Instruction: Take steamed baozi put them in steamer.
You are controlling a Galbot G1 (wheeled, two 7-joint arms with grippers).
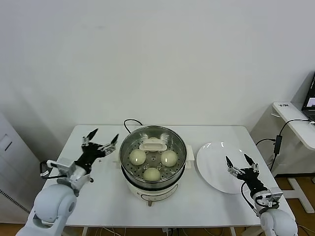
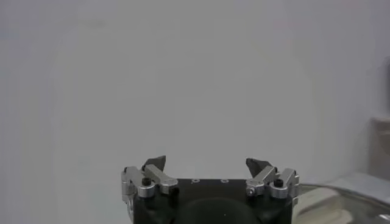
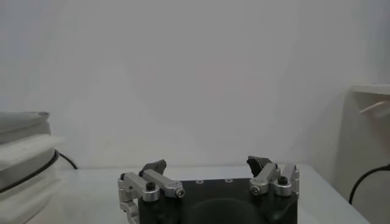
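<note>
Jaws, left gripper point(image 1: 101, 138): spread wide, empty, raised over the table left of the steamer.
Jaws, right gripper point(image 1: 241, 163): spread wide, empty, at the near edge of the plate.
Steamed baozi point(image 1: 138, 157): four visible, all on the perforated tray; the white lid handle partly hides one of them.
Steamer point(image 1: 153, 162): table centre, covered with a clear lid.
Plate point(image 1: 216, 164): just right of the steamer, bare.
Table point(image 1: 103, 189): white.
Key relation: the buns lie between the grippers, slightly nearer the left; round, no long axis.
Judgement: loading looks nearly or fully done.
</note>
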